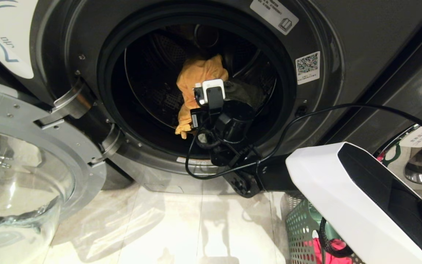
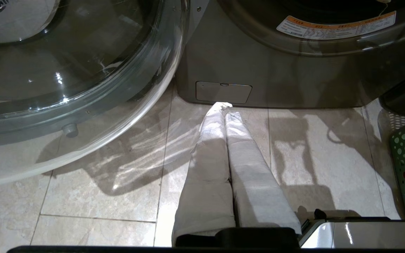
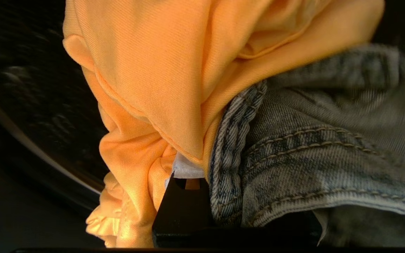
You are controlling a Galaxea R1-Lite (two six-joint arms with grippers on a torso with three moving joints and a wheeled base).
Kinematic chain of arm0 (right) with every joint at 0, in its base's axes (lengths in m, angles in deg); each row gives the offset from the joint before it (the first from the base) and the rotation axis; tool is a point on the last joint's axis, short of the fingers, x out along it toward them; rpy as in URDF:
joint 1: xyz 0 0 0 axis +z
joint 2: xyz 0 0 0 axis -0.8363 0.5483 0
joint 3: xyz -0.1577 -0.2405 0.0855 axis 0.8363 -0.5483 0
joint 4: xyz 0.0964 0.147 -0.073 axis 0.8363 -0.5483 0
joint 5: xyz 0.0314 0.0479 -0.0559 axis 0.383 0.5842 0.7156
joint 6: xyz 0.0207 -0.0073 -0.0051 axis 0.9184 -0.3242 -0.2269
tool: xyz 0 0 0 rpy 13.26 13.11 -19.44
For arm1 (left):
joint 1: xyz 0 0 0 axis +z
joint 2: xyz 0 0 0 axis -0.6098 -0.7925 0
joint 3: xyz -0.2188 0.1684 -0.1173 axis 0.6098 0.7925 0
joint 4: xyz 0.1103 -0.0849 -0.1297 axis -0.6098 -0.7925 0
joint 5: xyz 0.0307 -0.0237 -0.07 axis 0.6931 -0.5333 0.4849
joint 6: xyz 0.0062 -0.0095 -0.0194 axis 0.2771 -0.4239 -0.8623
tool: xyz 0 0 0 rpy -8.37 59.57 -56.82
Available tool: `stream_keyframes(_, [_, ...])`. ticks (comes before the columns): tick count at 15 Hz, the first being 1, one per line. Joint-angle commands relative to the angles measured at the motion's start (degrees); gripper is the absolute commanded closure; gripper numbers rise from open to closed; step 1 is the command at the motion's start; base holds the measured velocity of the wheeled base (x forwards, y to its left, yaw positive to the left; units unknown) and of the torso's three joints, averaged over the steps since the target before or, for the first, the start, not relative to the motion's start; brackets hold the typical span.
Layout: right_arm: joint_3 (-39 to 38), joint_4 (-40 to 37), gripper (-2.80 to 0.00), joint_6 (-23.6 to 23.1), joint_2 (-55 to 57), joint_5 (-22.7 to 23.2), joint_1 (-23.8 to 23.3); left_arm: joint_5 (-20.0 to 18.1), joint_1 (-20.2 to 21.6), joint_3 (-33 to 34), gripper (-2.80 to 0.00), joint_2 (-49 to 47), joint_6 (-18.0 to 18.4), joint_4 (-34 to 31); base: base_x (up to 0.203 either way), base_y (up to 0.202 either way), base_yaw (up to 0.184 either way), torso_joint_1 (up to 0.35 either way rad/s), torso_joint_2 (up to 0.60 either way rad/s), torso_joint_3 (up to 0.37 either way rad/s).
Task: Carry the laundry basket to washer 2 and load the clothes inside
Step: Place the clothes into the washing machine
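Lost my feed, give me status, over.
Right gripper inside washer 2, shut on yellow garment and denim garment. Left gripper shut, parked by floor. Pink garment in basket.

A blue "2" is showing on a white label (image 1: 6, 40) stuck to washer 2 (image 1: 361, 55), left of its door opening. Its QR sticker (image 1: 307, 67) and orange-banded warning label (image 2: 336, 25) are staying unreadable.

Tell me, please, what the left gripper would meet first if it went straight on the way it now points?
Most likely the grey lower front panel of washer 2, around its small access flap. The shut left gripper points there over bare floor tiles; depth is unclear.
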Motion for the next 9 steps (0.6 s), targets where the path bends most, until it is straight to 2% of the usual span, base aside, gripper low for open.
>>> stream_keyframes(1, [3.6,-6.3,0.00,4.4,1.2,-1.1,-0.8,0.0,0.0,0.0,0.00,0.0,0.0,0.0,0.000,0.000,0.000,0.000,0.00,0.000])
stream_keyframes(3, [3.9,-11.4,0.00,7.4,1.5,-1.9,-2.7,0.0,0.0,0.0,0.00,0.0,0.0,0.0,0.000,0.000,0.000,0.000,0.00,0.000])
stream_keyframes(9, [3.9,-14.2,0.00,6.7,0.6,-1.8,-3.0,0.0,0.0,0.0,0.00,0.0,0.0,0.0,0.000,0.000,0.000,0.000,0.00,0.000])
